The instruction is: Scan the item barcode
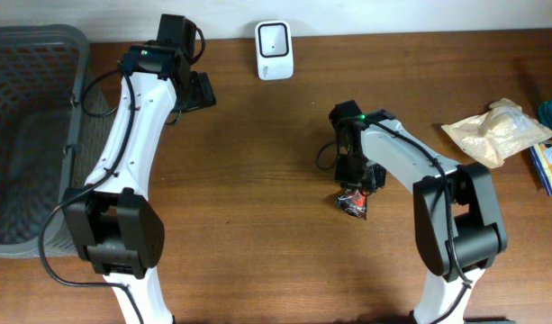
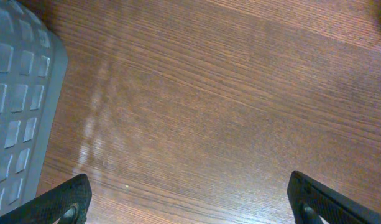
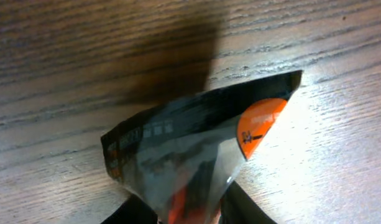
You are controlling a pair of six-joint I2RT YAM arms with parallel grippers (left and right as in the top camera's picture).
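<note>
The right gripper (image 1: 352, 183) pinches a dark foil packet (image 3: 196, 155) with an orange patch, out in the middle of the desk (image 1: 257, 180). From above, the arm covers the packet's top end. From the wrist camera its lower end disappears between the two fingers (image 3: 247, 210), which barely poke into the bottom of the view. I can't find a barcode on the crumpled face that shows, nor tell whether the packet touches the wood.

The left gripper (image 2: 189, 186) hangs spread wide over bare desk with only its tips in view, just beside the grey basket (image 1: 32, 135), which runs off the left edge. The white scanner (image 1: 274, 50) stands at the far edge, well apart from the packet, with open wood between them. A beige bag (image 1: 496, 130) and a blue box (image 1: 550, 166), cut by the right edge, lie near that side.
</note>
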